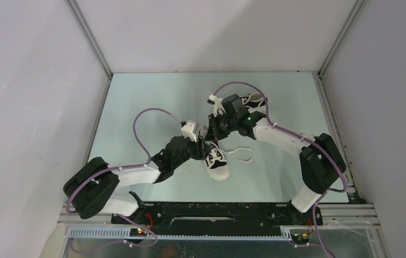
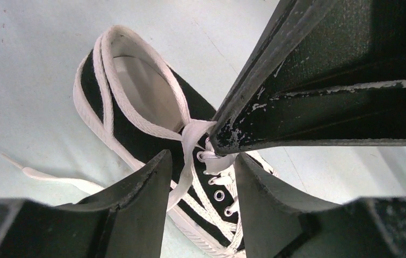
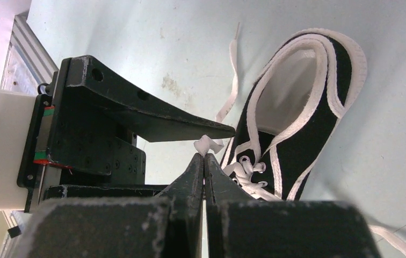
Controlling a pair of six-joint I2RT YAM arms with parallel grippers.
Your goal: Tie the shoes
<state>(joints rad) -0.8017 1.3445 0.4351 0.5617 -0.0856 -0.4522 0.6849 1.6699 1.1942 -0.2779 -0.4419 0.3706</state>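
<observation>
One of the shoes [image 1: 216, 159], black canvas with a white toe cap, lies in the middle of the table, toe toward the arms. The other shoe [image 1: 253, 100] shows only partly behind the right arm. Both grippers meet over the near shoe's tongue. My right gripper [image 3: 204, 155] is shut on a bunched bit of white lace [image 3: 207, 144] at its tips. My left gripper [image 2: 202, 156] stands open, and a lace strand [image 2: 186, 166] runs down between its fingers without being pinched. The right gripper's finger [image 2: 254, 115] reaches in above the shoe [image 2: 136, 97].
A loose loop of lace [image 1: 242, 154] trails on the table to the right of the near shoe. Another lace end [image 2: 40, 174] lies flat on the pale green table. White walls with metal rails [image 1: 103, 107] enclose the table on three sides.
</observation>
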